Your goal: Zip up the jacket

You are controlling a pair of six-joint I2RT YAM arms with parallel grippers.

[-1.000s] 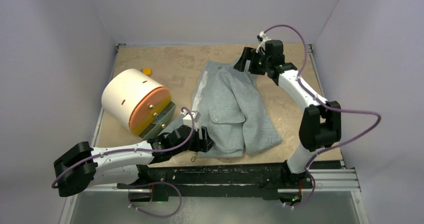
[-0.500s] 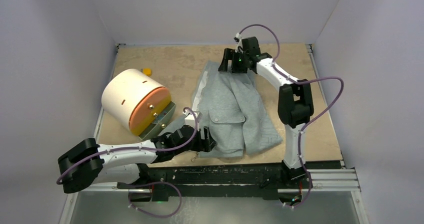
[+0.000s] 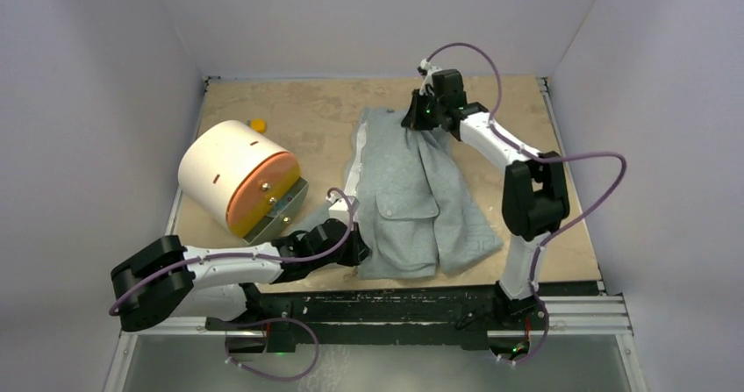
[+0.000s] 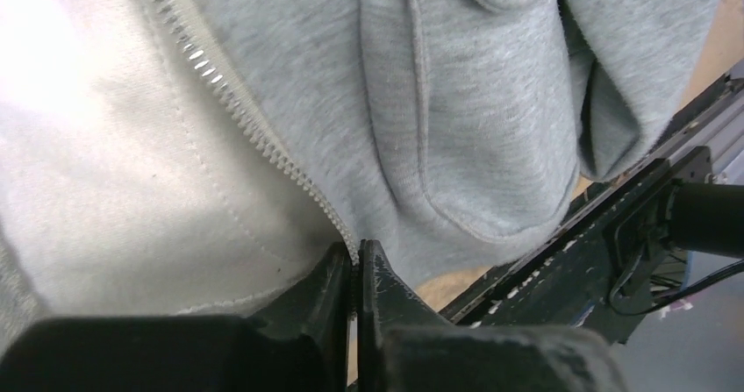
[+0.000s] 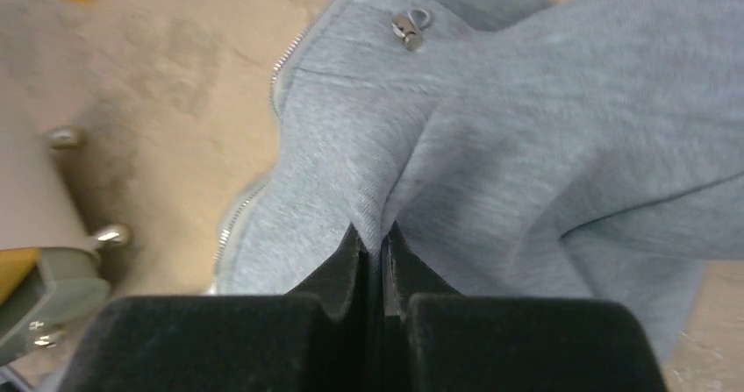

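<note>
Stood there watching and the jacket [image 3: 412, 190] was lying flat-ish in the middle of the tabletop [image 3: 289, 111], collar at the far end, hem down by the near rail, front open with a strip of white lining showing along its left edge. The left fingers [image 4: 364, 274] were pinched shut right on the hem corner, just where the zipper teeth [image 4: 246, 120] ran out. The right fingers [image 5: 361, 256] were clamped on a little ridge of grey fabric up near the collar. So both ends were held, nothing zipped yet. To me this looked like the get-a-grip-and-straighten stage, way before any actual zipping. There was a small metal bit [image 5: 408, 28] up near the collar that I guessed was the zipper pull, but I couldn't say for sure. If so, next up would be pulling the cloth taut between the two grips, getting the two tooth edges lined up side by side, and working that pull down to the hem so the pin could seat. Fiddly with soft fabric that bunches. The big white drum [image 3: 232, 177] sat just left of the jacket, not touching it as far as I could tell.
</note>
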